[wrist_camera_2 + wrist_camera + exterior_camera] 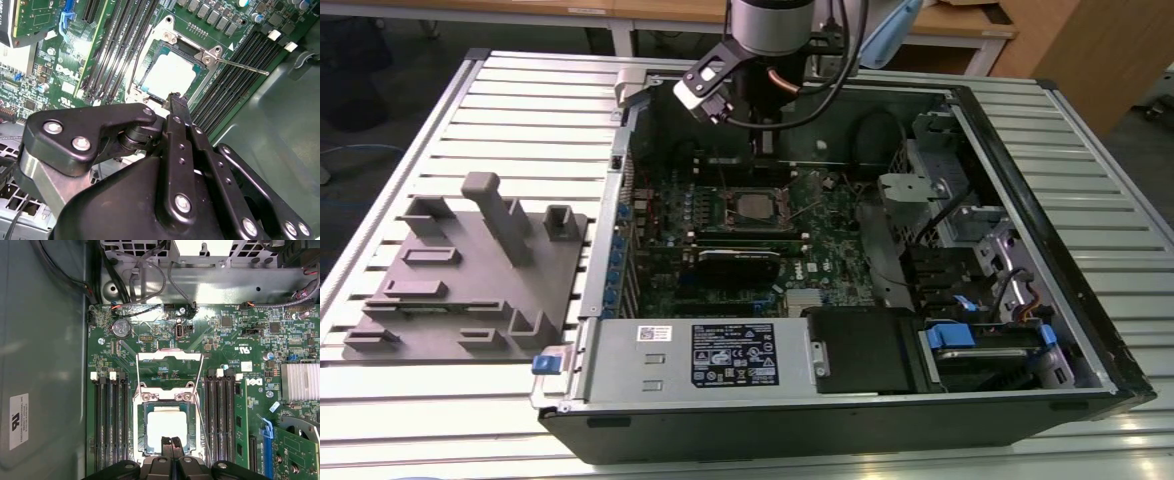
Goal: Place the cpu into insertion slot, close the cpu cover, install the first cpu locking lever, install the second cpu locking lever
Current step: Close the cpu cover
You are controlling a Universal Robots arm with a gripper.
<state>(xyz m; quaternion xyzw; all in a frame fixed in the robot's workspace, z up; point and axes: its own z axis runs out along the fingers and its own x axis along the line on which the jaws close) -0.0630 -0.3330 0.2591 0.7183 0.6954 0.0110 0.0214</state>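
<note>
Quick rundown. The end effector [170, 441] is pinched fully closed, with both fingers pressed together and nothing between them, so it's carrying nothing. The tips hover a little above the cpu [167, 426]; they don't touch it. The cpu is already down in the slot [144, 426], bright metal top facing up. The cover [170, 356] looks swung up off it, standing at the slot edge opposite the fingers. One thin lever [242, 66] sticks out sideways over the RAM slots [230, 85].

Starting from the exterior view's left, a grey jig [467, 270] sits on the slatted tabletop [520, 100], just beside the open case [827, 432], with bare slats around both. The case lies on its side, with the green board [670, 200] flat at the bottom. The arm [767, 25] comes down into it near the far wall, above the slot.

Room's tight in there, since RAM slots run close along both sides of the slot. A labelled metal box [707, 355] takes up the case's near corner, with a black shroud [861, 350] right beside it. Drive cages [961, 210] and cables crowd the exterior view's right side.
</note>
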